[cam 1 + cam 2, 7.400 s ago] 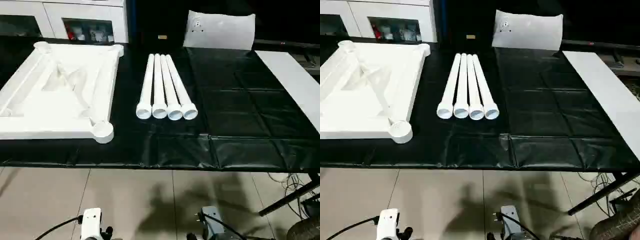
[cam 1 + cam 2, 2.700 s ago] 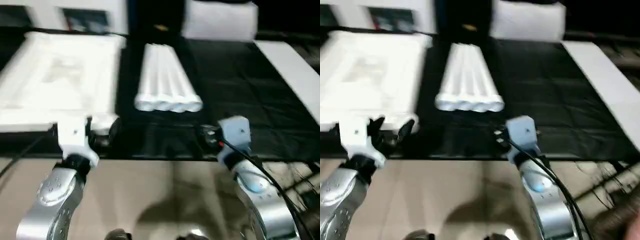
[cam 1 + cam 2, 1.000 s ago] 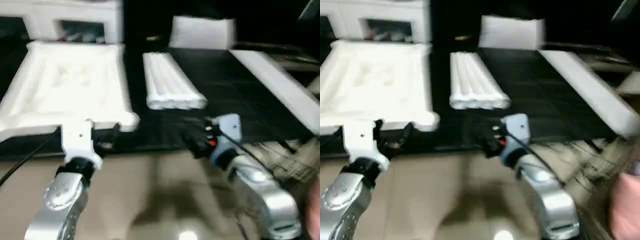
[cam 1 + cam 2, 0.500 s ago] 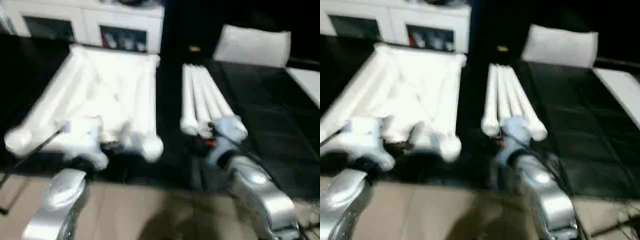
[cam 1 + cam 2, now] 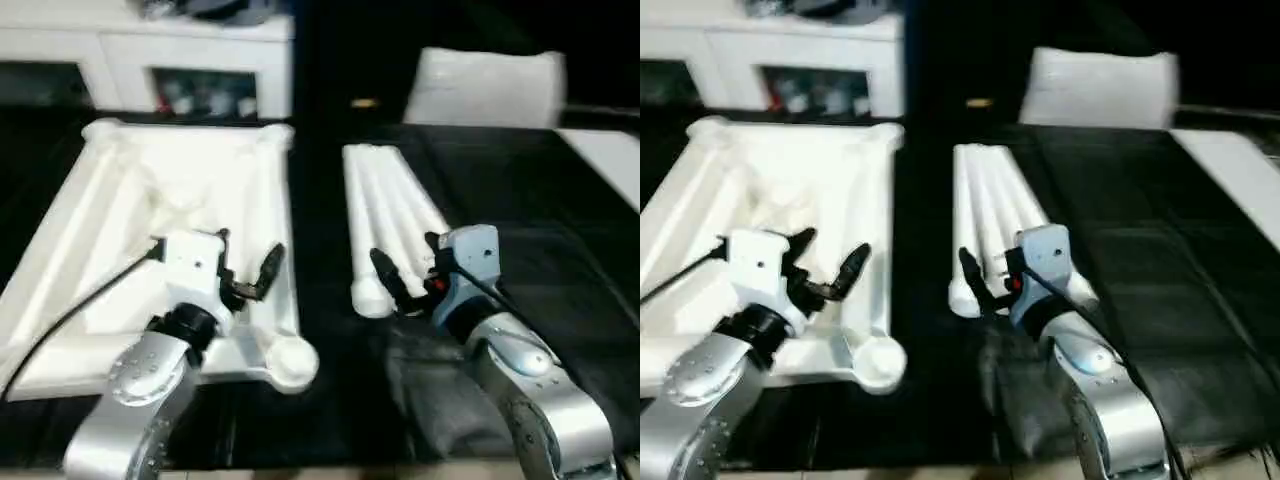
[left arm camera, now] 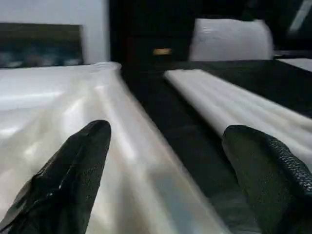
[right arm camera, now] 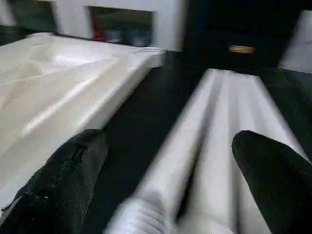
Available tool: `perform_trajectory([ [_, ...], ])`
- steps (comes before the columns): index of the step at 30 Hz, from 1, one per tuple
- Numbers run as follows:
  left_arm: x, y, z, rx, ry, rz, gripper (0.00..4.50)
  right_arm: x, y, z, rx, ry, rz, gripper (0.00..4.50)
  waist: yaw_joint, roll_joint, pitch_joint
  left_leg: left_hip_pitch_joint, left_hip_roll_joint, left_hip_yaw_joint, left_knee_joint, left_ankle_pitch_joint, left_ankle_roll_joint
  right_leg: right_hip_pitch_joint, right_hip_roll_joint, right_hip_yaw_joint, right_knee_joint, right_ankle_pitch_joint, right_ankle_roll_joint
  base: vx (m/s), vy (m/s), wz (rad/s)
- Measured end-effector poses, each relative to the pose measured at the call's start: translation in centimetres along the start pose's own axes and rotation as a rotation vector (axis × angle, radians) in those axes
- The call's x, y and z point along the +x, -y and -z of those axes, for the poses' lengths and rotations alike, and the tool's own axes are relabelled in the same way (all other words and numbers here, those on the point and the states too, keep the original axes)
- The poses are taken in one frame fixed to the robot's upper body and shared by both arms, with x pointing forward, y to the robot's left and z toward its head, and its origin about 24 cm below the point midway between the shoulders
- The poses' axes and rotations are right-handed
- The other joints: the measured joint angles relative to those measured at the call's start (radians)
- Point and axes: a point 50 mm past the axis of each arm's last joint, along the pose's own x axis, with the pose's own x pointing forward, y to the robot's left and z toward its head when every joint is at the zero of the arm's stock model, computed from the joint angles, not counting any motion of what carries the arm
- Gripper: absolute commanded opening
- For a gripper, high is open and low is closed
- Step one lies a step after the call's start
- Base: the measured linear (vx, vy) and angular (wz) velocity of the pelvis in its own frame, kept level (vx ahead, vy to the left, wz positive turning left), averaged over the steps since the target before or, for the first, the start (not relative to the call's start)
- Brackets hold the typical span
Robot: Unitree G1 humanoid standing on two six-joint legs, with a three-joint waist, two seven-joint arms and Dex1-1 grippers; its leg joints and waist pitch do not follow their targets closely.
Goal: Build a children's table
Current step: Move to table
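Tabletop (image 5: 180,215) lies underside up on left of black table (image 5: 560,260), w/ four legs (image 5: 385,210) bundled side by side just right of it. Left hand (image 5: 245,265) hovers over tabletop's near right part, fingers apart, empty. Right hand (image 5: 410,265) at legs' near ends, fingers apart, gripping nothing. White bag (image 5: 485,88) far behind; white cabinet (image 5: 150,60) far left.

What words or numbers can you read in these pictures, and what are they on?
No words or numbers can be read.
Small yellowish tag on the dark wall behind the table: too blurred to read.
Coloured items in the white cabinet: any print too small and blurred.
Tabletop, legs and white bag: no print to be seen.
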Motion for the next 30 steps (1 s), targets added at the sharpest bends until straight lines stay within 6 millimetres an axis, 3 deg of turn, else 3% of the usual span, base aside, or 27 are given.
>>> perform_trajectory([
  [2,-0.7,-0.6,0.7,-0.017,-0.035,-0.019,4.37,0.4,-0.9,-0.3,0.018,0.009,-0.053,4.50,0.018,0.002,0.001,0.002,0.009,0.000,0.003,0.003,-0.005,-0.002,0.002,-0.002,-0.004,0.000,0.000,0.022,-0.005,0.11],
  [4,-0.8,-1.0,0.7,-0.012,-0.042,-0.027,4.47,0.5,-1.0,-0.4,0.024,0.016,-0.068,4.50,0.028,0.003,0.003,0.006,0.008,0.002,-0.006,0.011,-0.018,0.005,-0.001,-0.001,-0.018,-0.001,0.001,-0.031,-0.010,0.02],
  [7,-0.9,-0.9,0.5,0.012,-0.042,0.009,4.49,0.4,-0.7,-0.4,0.017,0.017,-0.069,4.50,0.020,0.005,0.007,0.016,0.008,0.007,-0.018,0.021,-0.029,0.016,-0.002,0.001,-0.025,0.002,-0.008,-0.115,-0.022,0.00],
  [9,-1.0,-0.8,0.5,0.028,-0.054,0.054,4.49,0.4,-0.6,-0.5,0.004,0.024,-0.095,4.50,0.009,0.006,0.013,0.022,0.010,0.009,-0.022,0.027,-0.027,0.017,-0.002,0.003,-0.021,0.003,-0.008,-0.119,-0.028,-0.02],
  [13,-1.2,-0.9,0.5,0.071,-0.107,0.204,4.49,0.5,-0.3,-0.2,-0.035,0.000,-0.132,4.50,-0.004,0.014,0.020,0.024,0.011,0.009,-0.028,0.044,-0.024,0.013,-0.002,0.002,-0.016,0.010,-0.011,-0.087,-0.034,-0.01],
  [18,-1.8,-1.7,0.7,0.128,-0.185,0.343,4.49,0.7,-0.6,-0.3,-0.077,-0.028,-0.218,4.50,-0.003,0.017,0.020,0.018,0.012,0.009,-0.035,0.055,-0.028,0.004,-0.001,-0.001,-0.016,0.017,-0.018,0.000,0.000,0.00],
  [20,-2.1,-2.5,0.9,0.173,-0.233,0.404,4.16,0.5,-0.8,0.0,-0.086,-0.057,-0.287,4.50,-0.001,0.018,0.020,0.010,0.013,0.009,-0.035,0.056,-0.028,-0.001,0.000,-0.002,-0.016,0.021,-0.023,0.000,0.000,0.00],
  [22,-2.4,-3.6,1.0,0.203,-0.270,0.433,4.16,0.3,-1.0,0.2,-0.100,-0.075,-0.333,4.50,0.001,0.018,0.020,0.006,0.013,0.009,-0.035,0.056,-0.029,-0.004,0.000,-0.003,-0.017,0.022,-0.024,0.000,0.000,0.00],
  [30,-3.3,-6.0,1.2,0.251,-0.453,0.683,3.44,-0.5,-2.2,1.3,-0.130,-0.143,-0.524,4.50,0.004,0.015,0.020,0.007,0.012,0.010,-0.037,0.056,-0.028,-0.004,-0.002,-0.003,-0.018,0.021,-0.024,0.000,0.000,0.00],
])
